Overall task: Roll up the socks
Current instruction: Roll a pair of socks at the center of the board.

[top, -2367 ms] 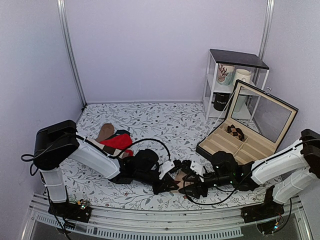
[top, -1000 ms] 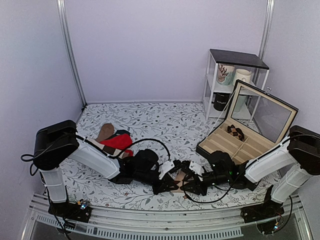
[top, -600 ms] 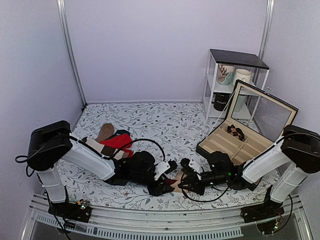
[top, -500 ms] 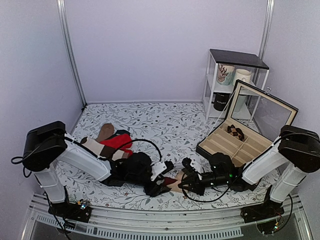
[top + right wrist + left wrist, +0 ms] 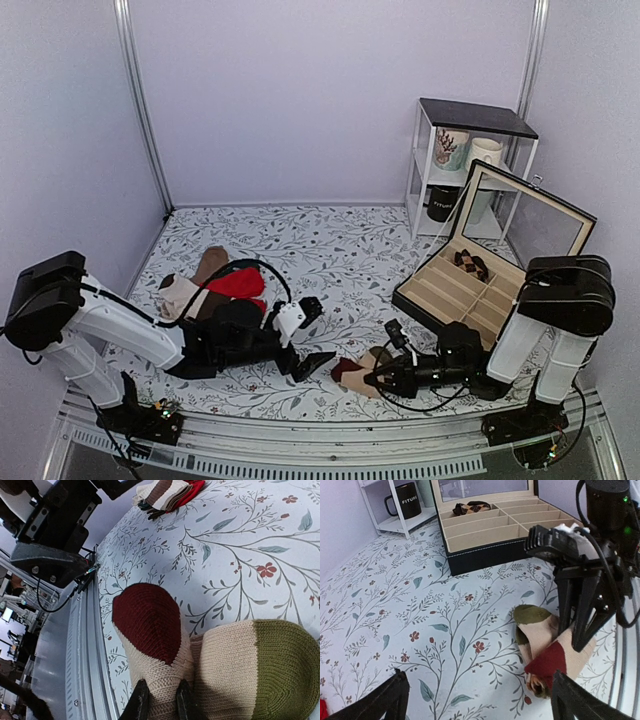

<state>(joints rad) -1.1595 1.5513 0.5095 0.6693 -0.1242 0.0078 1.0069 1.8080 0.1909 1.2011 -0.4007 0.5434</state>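
Observation:
The socks [image 5: 352, 371] lie partly rolled near the table's front edge, tan with a maroon toe [image 5: 149, 620] and an olive band [image 5: 282, 670]. My right gripper [image 5: 377, 378] lies low on the table and is shut on the tan end of the roll; in its wrist view the right gripper [image 5: 160, 700] pinches the knit just below the maroon toe. My left gripper [image 5: 314, 335] is open, to the left of the socks and apart from them. In the left wrist view the left gripper [image 5: 482, 705] frames bare cloth, with the socks [image 5: 543, 652] by its right finger.
A pile of other socks [image 5: 205, 290] with a bright red sock [image 5: 238, 283] lies at the left. An open compartment box [image 5: 462, 287] stands at the right, with a small shelf unit [image 5: 465, 165] holding mugs behind it. The metal front rail [image 5: 85, 645] runs close to the roll.
My left gripper has opened, let go of the socks and drawn back to the left. My right gripper has closed on the roll and its arm has dropped lower.

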